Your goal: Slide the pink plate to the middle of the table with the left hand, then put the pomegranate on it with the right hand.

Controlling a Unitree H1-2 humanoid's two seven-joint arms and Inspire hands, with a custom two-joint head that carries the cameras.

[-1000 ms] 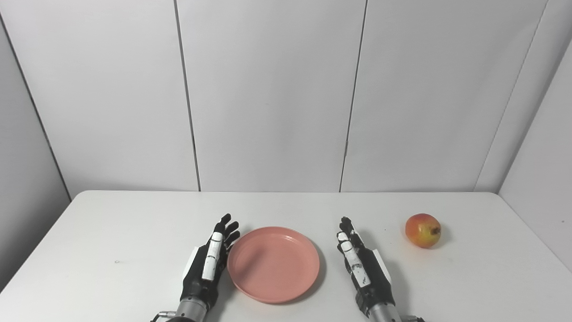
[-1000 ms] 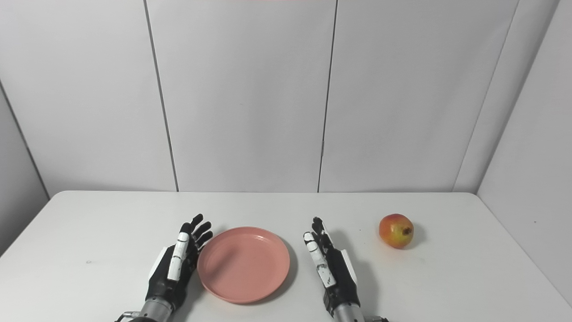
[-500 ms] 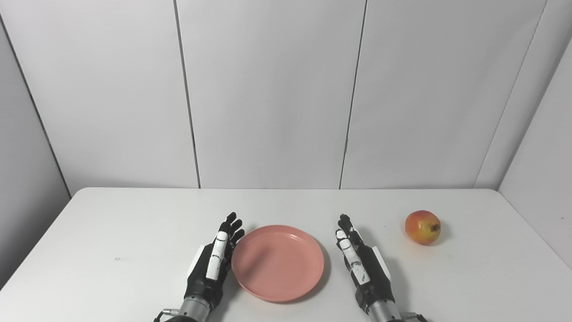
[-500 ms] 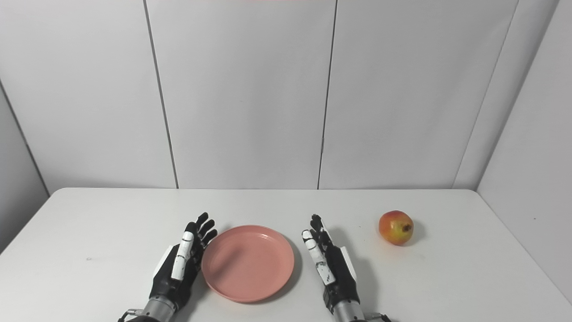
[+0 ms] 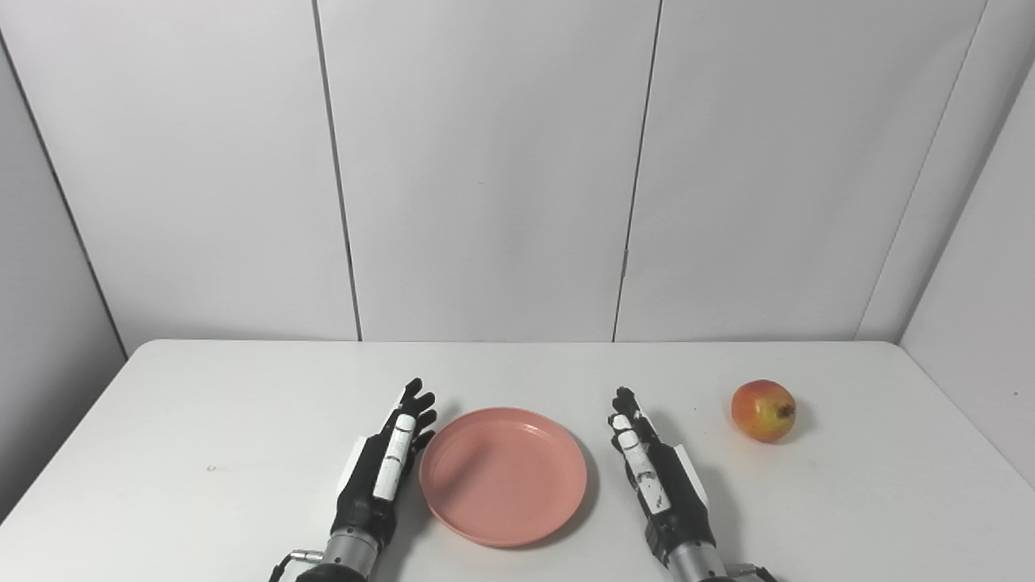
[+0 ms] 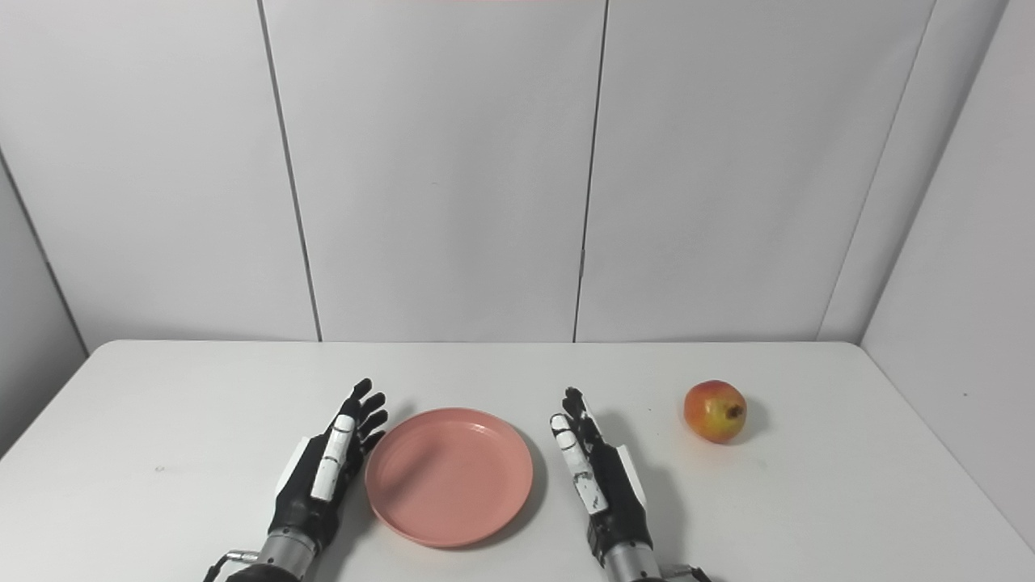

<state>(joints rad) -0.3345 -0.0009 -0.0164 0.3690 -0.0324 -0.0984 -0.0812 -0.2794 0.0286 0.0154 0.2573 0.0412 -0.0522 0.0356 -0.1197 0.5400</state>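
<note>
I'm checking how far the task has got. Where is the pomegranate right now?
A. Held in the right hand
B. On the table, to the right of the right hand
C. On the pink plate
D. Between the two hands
B: the pomegranate sits on the table, apart from the open right hand; the pink plate is empty.

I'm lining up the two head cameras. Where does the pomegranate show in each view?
Left eye view: the pomegranate lies right of centre on the white table, beyond the right hand.
Right eye view: the pomegranate sits a little further left.
Shared landmark: the pink plate between both hands.
</note>
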